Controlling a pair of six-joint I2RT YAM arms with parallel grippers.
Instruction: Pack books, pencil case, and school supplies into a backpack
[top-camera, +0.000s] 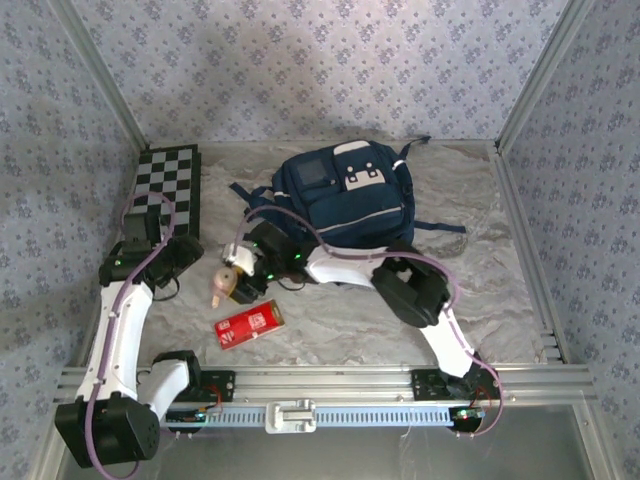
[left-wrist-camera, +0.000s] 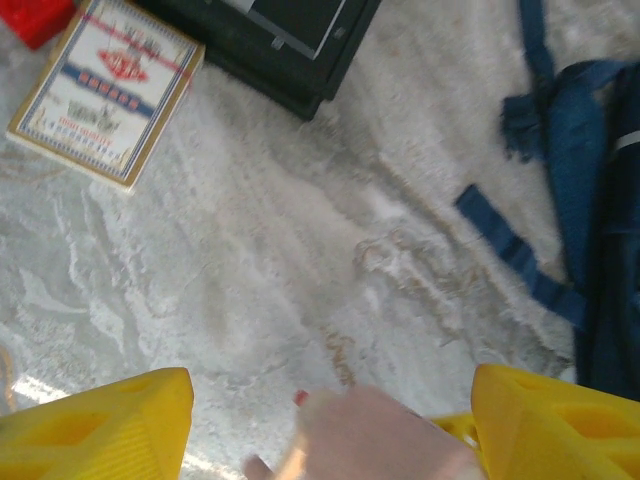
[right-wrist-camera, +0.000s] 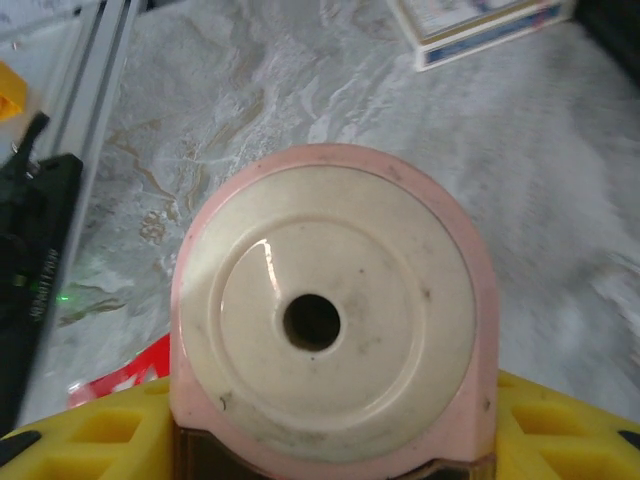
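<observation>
My right claw (right-wrist-camera: 320, 445) pinches a pink toy (right-wrist-camera: 325, 310). Its cream base, with a round hole, faces the wrist camera, and my yellow fingers (right-wrist-camera: 90, 440) press both sides. Seen from above, the toy is well left of the table's middle. My left claw (left-wrist-camera: 330, 430) is spread wide close to the toy, which shows as a blur between its fingers. The backpack (top-camera: 340, 195) lies at the back centre, straps trailing on the marbled table (top-camera: 480, 300). The red pencil case (top-camera: 250, 323) lies near the front edge, just in front of the toy. A chequered board (top-camera: 165, 185) lies back left, with a cream box (left-wrist-camera: 105, 90) near it.
</observation>
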